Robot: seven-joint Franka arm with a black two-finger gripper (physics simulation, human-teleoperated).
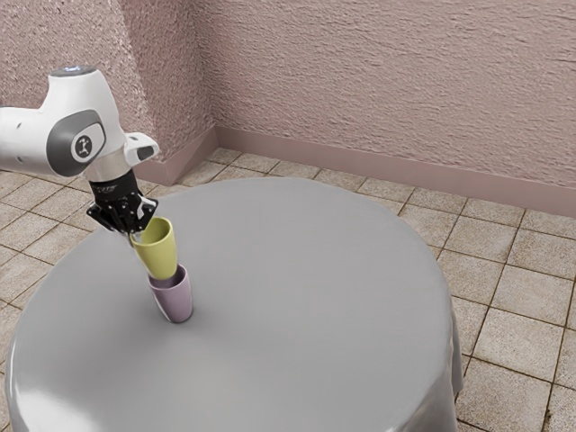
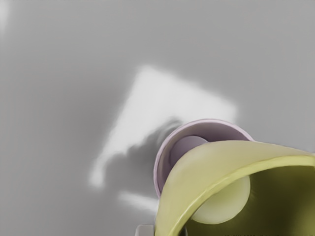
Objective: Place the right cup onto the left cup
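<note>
Table seen from the side and from close above
In the exterior view, the table [image 1: 306, 288] is looked down on at a slant from beside the arm [image 1: 79, 135], far enough back for the pink wall [image 1: 387, 81] to be taken in behind it. In the wrist view, the tabletop is faced steeply downward from the arm's end, very near the yellow cup [image 1: 160, 261]. Both cups, the purple cup [image 1: 178, 301] included, and the tabletop beside them are shared.

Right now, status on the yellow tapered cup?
Gripper shut on yellow cup, at its rim. Held over the glossy mauve tapered cup, contact unclear. Possible snag: mauve cup's rim.
</note>
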